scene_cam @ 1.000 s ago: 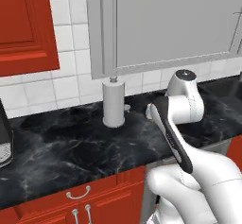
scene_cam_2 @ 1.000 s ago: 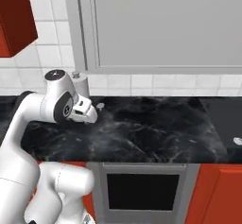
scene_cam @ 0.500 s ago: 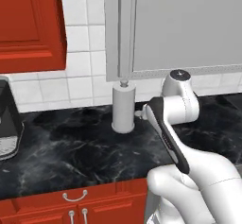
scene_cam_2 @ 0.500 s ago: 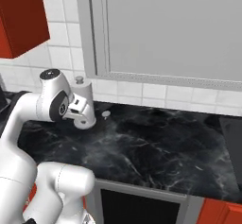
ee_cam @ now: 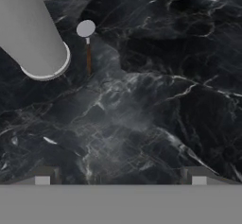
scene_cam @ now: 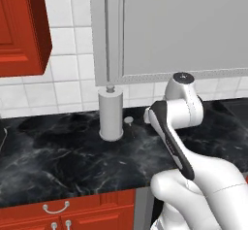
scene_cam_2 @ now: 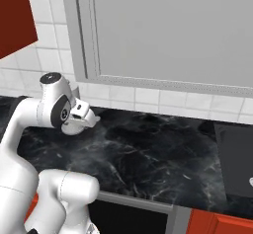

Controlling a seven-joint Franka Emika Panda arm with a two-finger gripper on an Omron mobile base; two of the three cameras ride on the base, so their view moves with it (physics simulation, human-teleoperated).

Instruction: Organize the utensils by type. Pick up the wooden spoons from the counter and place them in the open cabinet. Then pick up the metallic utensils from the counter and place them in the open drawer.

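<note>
Spoons: one wooden spoon (ee_cam: 87, 42) | cylinders: one grey cylinder (ee_cam: 29, 34) | end effector (ee_cam: 120, 176): fingers apart

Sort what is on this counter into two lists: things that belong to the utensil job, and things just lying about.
Belongs to the job:
- wooden spoon, lying on the counter beside the cylinder
- black counter
- pincer, open, holding nothing

Just lying about:
- grey upright cylinder
- grey cabinet door
- red wall cabinet

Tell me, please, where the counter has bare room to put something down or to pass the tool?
The counter is bare from the grey cylinder forward to its front edge, and right of the wooden spoon. It is crowded only at the back, where the spoon lies just beside the cylinder's base.
</note>
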